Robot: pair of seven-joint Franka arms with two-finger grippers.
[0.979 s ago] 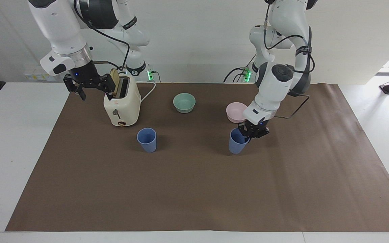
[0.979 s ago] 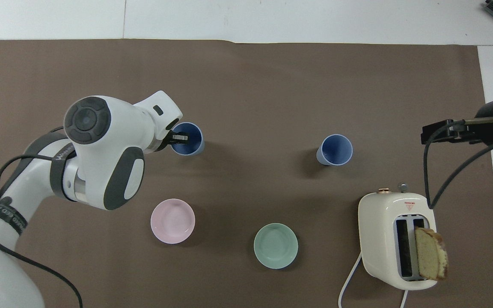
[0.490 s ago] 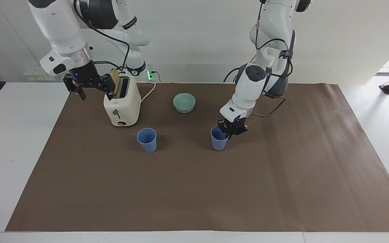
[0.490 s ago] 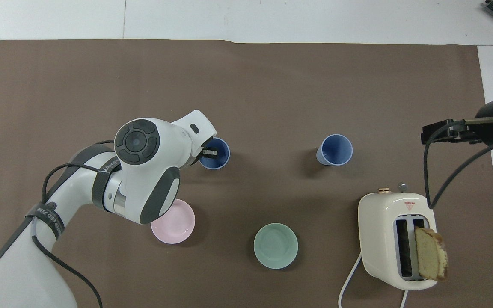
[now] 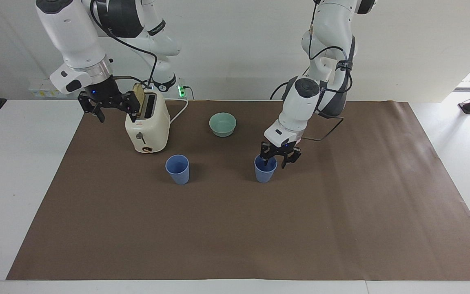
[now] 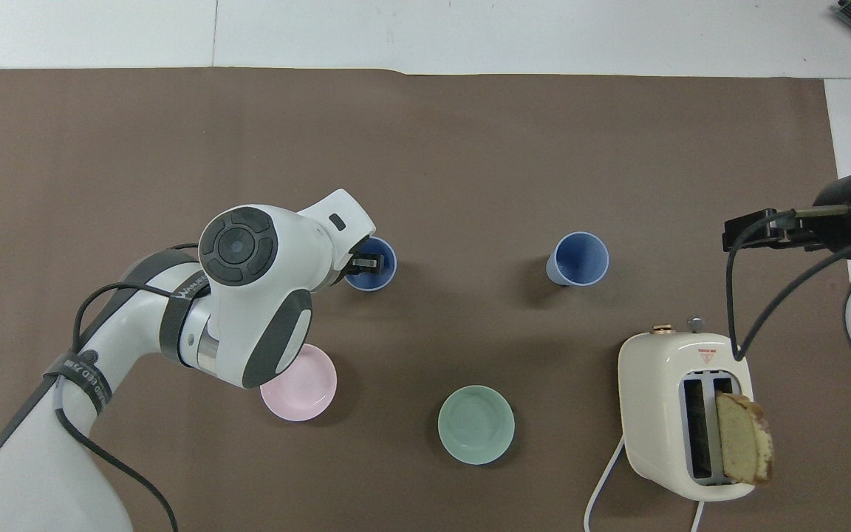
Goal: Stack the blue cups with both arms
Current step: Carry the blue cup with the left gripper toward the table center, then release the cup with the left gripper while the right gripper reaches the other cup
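Two blue cups stand upright on the brown mat, apart from each other. One blue cup [image 5: 177, 168] [image 6: 578, 258] stands alone, farther from the robots than the toaster. The second blue cup [image 5: 265, 172] [image 6: 385, 271] stands near the middle of the mat. My left gripper [image 5: 276, 160] [image 6: 366, 262] is open at this cup's rim. One finger is inside the cup and the other is outside it. My right gripper [image 5: 114, 110] [image 6: 747, 230] is open and empty, waiting in the air beside the toaster.
A cream toaster [image 5: 147, 128] [image 6: 680, 391] with a bread slice [image 6: 743, 437] in it stands toward the right arm's end. A pale green bowl [image 5: 222, 123] [image 6: 476, 425] sits nearer to the robots. A pink bowl [image 6: 300, 388] lies partly under the left arm.
My left gripper carried its blue cup toward the middle of the mat, then opened its fingers at the rim. The cup now stands on the mat. The right arm barely moved.
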